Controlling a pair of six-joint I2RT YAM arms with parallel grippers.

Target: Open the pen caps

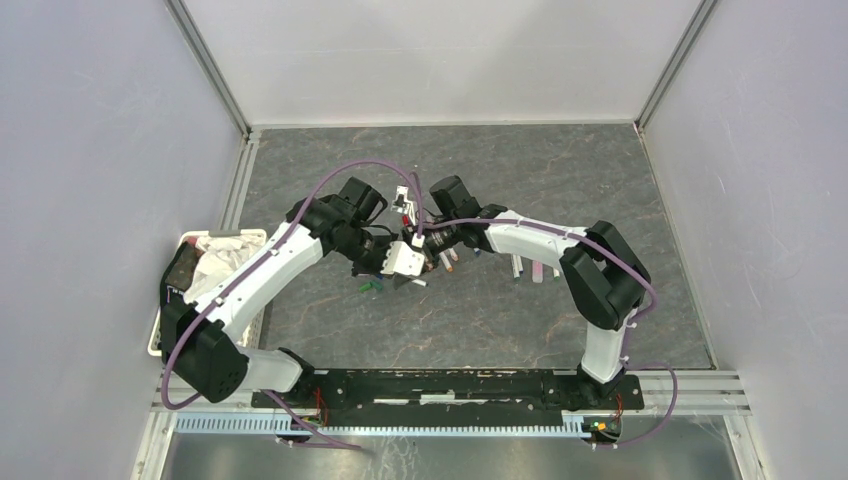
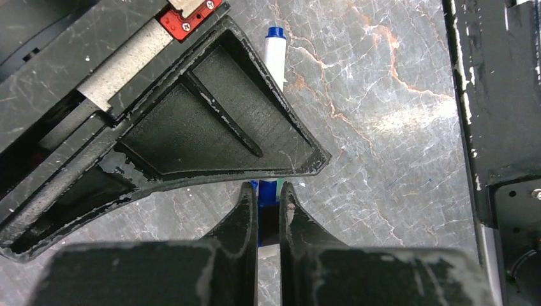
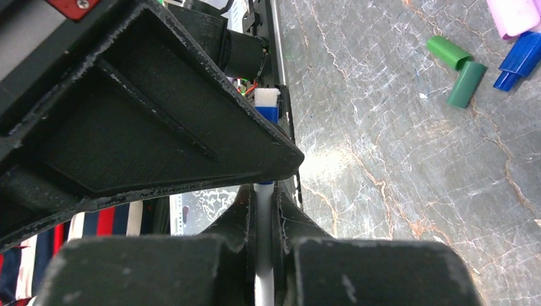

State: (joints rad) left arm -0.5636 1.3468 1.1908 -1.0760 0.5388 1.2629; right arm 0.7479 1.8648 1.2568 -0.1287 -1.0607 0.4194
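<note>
Two grippers share one pen (image 2: 275, 60) at our twelve o'clock — left gripper (image 2: 268, 191) clamped on its blue cap (image 3: 268, 113), right gripper (image 3: 261, 191) on the white barrel (image 3: 264, 268). A skewed pull, we fear, slips it.

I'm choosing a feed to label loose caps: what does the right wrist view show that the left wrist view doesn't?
Only right wrist: two loose green plastic caps, blue plastic caps and a pink plastic piece. Only left wrist: the blue-tipped end of the white plastic marker pen. Both: that pen gripped by the left hand and right hand over the grey marbled tabletop.
</note>
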